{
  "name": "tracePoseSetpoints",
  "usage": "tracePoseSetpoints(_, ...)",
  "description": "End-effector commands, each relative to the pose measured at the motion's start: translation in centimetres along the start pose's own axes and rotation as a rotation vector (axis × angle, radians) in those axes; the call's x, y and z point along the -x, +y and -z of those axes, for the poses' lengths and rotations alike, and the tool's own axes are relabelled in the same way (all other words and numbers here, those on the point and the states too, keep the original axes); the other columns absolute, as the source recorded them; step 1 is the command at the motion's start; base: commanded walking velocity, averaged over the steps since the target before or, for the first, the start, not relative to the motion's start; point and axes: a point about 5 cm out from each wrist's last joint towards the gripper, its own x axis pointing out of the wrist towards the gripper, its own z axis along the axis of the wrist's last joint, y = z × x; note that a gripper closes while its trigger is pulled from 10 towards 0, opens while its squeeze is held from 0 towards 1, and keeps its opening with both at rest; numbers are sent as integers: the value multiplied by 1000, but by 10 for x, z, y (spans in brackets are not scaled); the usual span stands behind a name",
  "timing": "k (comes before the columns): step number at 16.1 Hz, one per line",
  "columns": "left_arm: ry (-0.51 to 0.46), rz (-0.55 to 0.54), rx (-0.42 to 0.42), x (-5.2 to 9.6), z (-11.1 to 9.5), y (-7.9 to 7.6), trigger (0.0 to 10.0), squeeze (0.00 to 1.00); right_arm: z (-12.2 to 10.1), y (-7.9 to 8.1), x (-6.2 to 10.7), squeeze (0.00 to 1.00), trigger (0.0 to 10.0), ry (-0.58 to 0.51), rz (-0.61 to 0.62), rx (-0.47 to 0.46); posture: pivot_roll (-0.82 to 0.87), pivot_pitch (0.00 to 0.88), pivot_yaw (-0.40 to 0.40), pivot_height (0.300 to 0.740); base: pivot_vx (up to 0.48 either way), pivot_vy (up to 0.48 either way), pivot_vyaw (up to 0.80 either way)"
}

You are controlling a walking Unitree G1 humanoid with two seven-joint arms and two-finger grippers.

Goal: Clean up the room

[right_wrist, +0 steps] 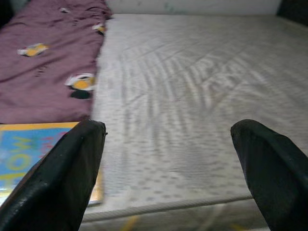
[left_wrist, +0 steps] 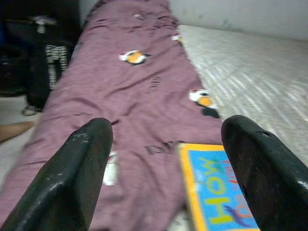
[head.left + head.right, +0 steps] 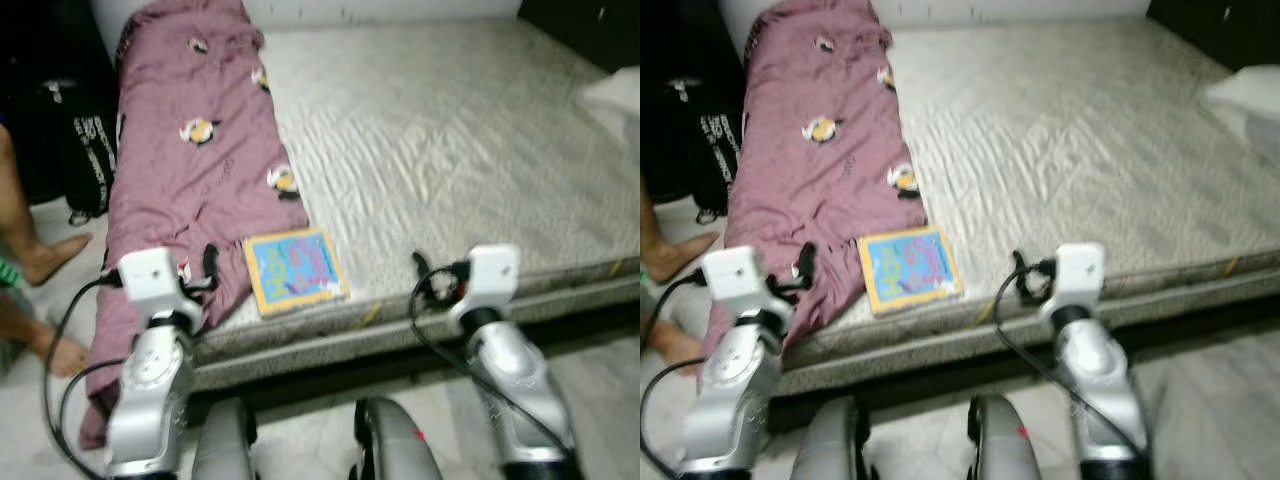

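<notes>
Blue-and-yellow book (image 3: 295, 269) is recorded flat at the bed's (image 3: 450, 150) front edge, long axis running inward, nearer the left tool (image 2: 163, 168); both tools' fingers are spread, nothing held.

**Four cameras at the bed's near edge**

The two head views look forward and down from above onto the bed (image 3: 450, 150), both arms low in frame, and share nearly the same scene with a slight sideways offset. The left wrist view looks low and close along its gripper (image 2: 166, 163) over the purple blanket (image 2: 120, 96) and the children's book (image 2: 216, 192). The right wrist view looks low along its gripper (image 1: 168, 168) across the mattress, sharing the book's corner and the blanket's edge.
</notes>
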Motion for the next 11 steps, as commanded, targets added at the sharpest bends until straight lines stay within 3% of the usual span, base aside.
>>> tracePoseSetpoints(1, 3, -17, 0, 0, 0, 2, 10000, 0, -1, 1, 1, 0, 10000, 2, -7, 1, -115, 70, -4, 615, 0, 0, 0)
tracePoseSetpoints(5, 31, -35, 2, -9, 3, 5, 10000, 0, -5, -2, 5, 0, 10000, -7, 0, -1, -128, 86, -11, 615, 0, 0, 0)
tracePoseSetpoints(7, 43, -40, 3, -21, 4, 6, 10000, 0, -9, -4, 12, 0, 10000, -10, 10, -4, -147, 108, -13, 615, 0, 0, 0)
tracePoseSetpoints(11, 68, -38, -5, -38, 11, 1, 10000, 0, -10, -11, 25, 0, 10000, 6, 34, 1, -206, 145, -11, 572, 0, 0, 0)
